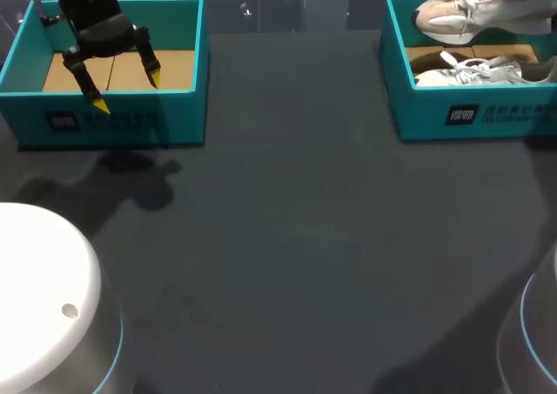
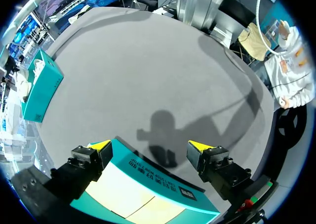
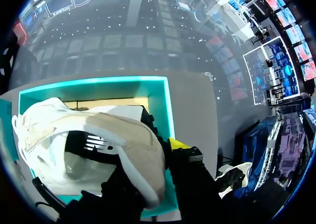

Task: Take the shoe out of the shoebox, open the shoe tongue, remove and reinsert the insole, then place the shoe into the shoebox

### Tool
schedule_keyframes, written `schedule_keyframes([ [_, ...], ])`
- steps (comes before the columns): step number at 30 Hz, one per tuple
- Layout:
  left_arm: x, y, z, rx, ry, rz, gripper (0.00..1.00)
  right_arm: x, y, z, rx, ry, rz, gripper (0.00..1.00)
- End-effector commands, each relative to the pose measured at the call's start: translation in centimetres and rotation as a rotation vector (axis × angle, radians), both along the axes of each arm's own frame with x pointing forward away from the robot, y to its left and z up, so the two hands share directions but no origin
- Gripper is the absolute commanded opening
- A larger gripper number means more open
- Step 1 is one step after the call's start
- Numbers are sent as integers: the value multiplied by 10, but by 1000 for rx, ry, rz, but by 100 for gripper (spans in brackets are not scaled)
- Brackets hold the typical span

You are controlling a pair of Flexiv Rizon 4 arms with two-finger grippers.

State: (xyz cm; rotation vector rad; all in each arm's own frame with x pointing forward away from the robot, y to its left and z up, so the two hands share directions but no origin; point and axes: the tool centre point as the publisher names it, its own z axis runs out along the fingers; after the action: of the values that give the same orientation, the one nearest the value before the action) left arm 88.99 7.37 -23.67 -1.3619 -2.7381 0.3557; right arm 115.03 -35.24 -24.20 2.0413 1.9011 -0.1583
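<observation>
A white and beige shoe [image 1: 457,16] hangs tilted above the right teal shoebox [image 1: 461,116]. A second white shoe [image 1: 474,70] lies inside that box. In the right wrist view my right gripper [image 3: 148,159] is shut on the lifted shoe [image 3: 98,140]. One yellow fingertip [image 3: 177,144] shows beside the shoe and the other is hidden behind it. My left gripper [image 1: 127,93] hangs open over the front wall of the left teal shoebox [image 1: 130,120], which holds only its cardboard floor. The left wrist view shows this gripper [image 2: 150,146] with nothing between its fingers, above that box's wall [image 2: 163,177].
The two boxes stand at the table's far left and far right, with dark tabletop [image 1: 296,229] between and in front of them. White rounded robot bases sit at the near left [image 1: 43,290] and near right [image 1: 540,324].
</observation>
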Motion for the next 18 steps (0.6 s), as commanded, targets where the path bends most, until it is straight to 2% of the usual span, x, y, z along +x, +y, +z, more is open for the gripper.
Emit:
schedule_keyframes([
  [1, 0, 0, 0, 2, 0, -1, 100, 7, 1, -9, -5, 4, -12, 0],
  [18, 0, 0, 0, 2, 0, -1, 100, 16, 7, -38, -33, -3, -20, 0],
])
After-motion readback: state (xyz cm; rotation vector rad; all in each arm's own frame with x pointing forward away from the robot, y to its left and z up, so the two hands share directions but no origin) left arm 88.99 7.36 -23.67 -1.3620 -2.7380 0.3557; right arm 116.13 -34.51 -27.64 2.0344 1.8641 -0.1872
